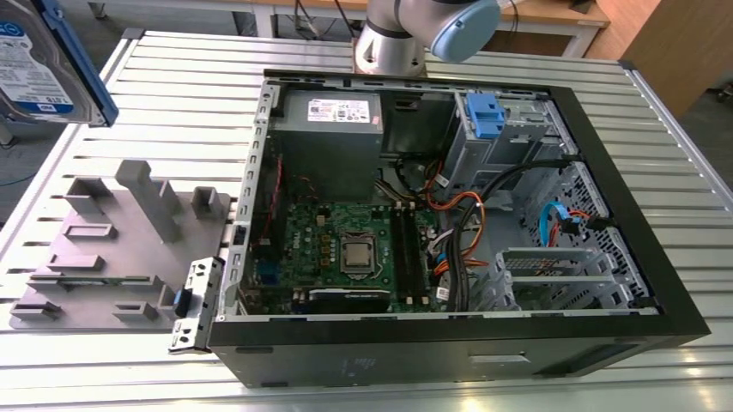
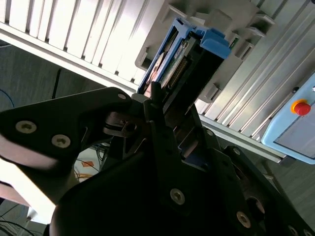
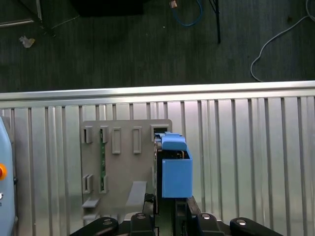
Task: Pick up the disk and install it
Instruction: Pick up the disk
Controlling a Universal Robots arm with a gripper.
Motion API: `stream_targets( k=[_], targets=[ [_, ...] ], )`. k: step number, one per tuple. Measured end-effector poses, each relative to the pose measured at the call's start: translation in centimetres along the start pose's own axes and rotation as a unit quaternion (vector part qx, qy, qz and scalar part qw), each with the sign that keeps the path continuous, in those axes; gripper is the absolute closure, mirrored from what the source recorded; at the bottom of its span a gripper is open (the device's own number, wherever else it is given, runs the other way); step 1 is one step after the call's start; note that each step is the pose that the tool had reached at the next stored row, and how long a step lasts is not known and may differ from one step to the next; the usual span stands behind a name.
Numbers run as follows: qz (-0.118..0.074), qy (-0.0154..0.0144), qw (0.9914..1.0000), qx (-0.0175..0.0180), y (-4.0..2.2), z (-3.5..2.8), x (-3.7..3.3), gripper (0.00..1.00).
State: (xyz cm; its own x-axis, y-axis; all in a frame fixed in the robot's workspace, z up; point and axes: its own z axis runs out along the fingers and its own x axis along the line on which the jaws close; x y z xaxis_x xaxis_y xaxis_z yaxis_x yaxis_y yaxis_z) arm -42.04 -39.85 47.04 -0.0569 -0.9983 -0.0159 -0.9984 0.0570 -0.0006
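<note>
Ribbed silver metal table (image 1: 184, 94). Open black computer tower case (image 1: 401, 356) lying on side on table, interior facing up. Inside: grey box-shaped power supply with white sticker (image 1: 332, 142) at far corner; green motherboard (image 1: 343, 232) next to it; small bare blue plastic clip (image 1: 483, 116) at silver drive cage (image 1: 510, 142); orange cables (image 1: 464, 206) between motherboard and cage. Grey fixture plate with upright blocks (image 1: 103, 257) on table beside case, on exterior view's left. In first wrist view: dark floor (image 3: 123, 44) beyond table edge, blue cable (image 3: 189, 14) and white cable (image 3: 275, 44) lying on it.
</note>
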Motion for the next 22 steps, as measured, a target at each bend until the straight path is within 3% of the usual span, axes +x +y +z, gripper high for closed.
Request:
stream_targets(
  k=[10,22],
  targets=[
    [0.0,0.0001,1.0,-0.0002,-0.01,-2.12,-0.04,0.65],
    [0.0,0.0001,1.0,-0.0001,-0.13,-2.21,-0.05,0.65]
  ],
)
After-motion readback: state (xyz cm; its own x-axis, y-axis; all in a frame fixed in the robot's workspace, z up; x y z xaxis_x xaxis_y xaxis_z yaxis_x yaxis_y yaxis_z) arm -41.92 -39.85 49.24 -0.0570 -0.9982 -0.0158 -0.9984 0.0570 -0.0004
